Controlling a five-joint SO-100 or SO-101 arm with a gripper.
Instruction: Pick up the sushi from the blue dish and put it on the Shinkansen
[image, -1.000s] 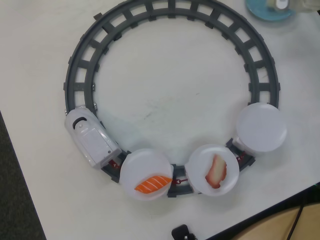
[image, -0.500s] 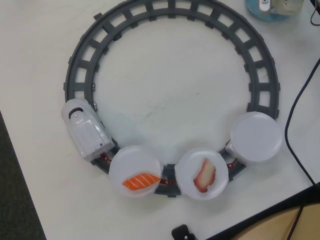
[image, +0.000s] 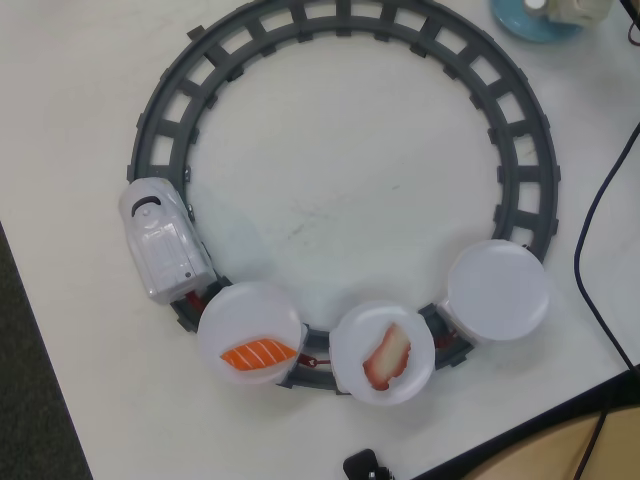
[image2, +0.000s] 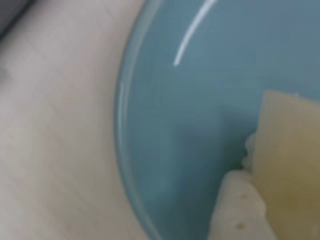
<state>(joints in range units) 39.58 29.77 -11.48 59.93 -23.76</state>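
The wrist view is filled by the light blue dish (image2: 200, 100). The white sushi sits on it at the right. One cream-yellow finger of my gripper (image2: 272, 200) is at the sushi's right side; the other finger is out of frame. In the overhead view the blue dish (image: 522, 26) is cut off at the top right edge, with pale gripper parts (image: 560, 8) over it. The white Shinkansen (image: 160, 240) stands on the track at the left. It pulls three round plates, and the last one (image: 498, 290) is empty.
The grey ring track (image: 300, 25) takes up the table's middle. The first plate (image: 232, 312) carries an orange striped piece (image: 260, 353), the second (image: 352, 345) a red-and-white piece (image: 388, 355). A black cable (image: 600, 200) runs down the right. The table edge and dark floor lie at the left.
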